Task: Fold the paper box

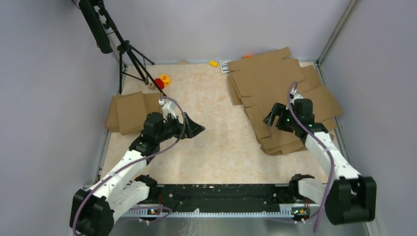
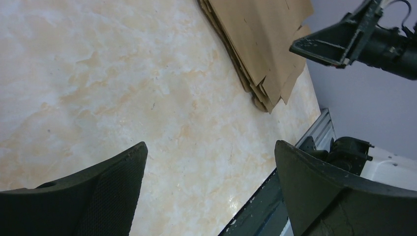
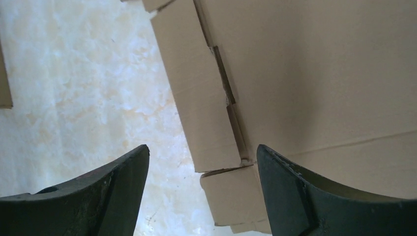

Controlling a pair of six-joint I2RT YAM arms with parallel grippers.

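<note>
No paper box stands apart on the table; it lies flat, unfolded, on top of the right-hand pile. A pile of flat brown slotted cardboard sheets [image 1: 280,93] lies at the right back, and its corner [image 2: 260,44] shows in the left wrist view. My right gripper [image 1: 270,119] hovers open over the pile's left edge. In the right wrist view, a side flap [image 3: 206,113] lies between and beyond the fingers of the right gripper [image 3: 201,152], which hold nothing. My left gripper [image 1: 197,130] is open over bare marbled table, well left of the pile. The left gripper [image 2: 210,147] is empty.
Smaller brown cardboard pieces [image 1: 129,112] lie at the left edge. A black tripod [image 1: 129,54] stands at the back left beside red and orange toys [image 1: 162,81]. A yellow block [image 1: 213,63] lies by the back wall. A black rail [image 1: 221,191] runs along the near edge.
</note>
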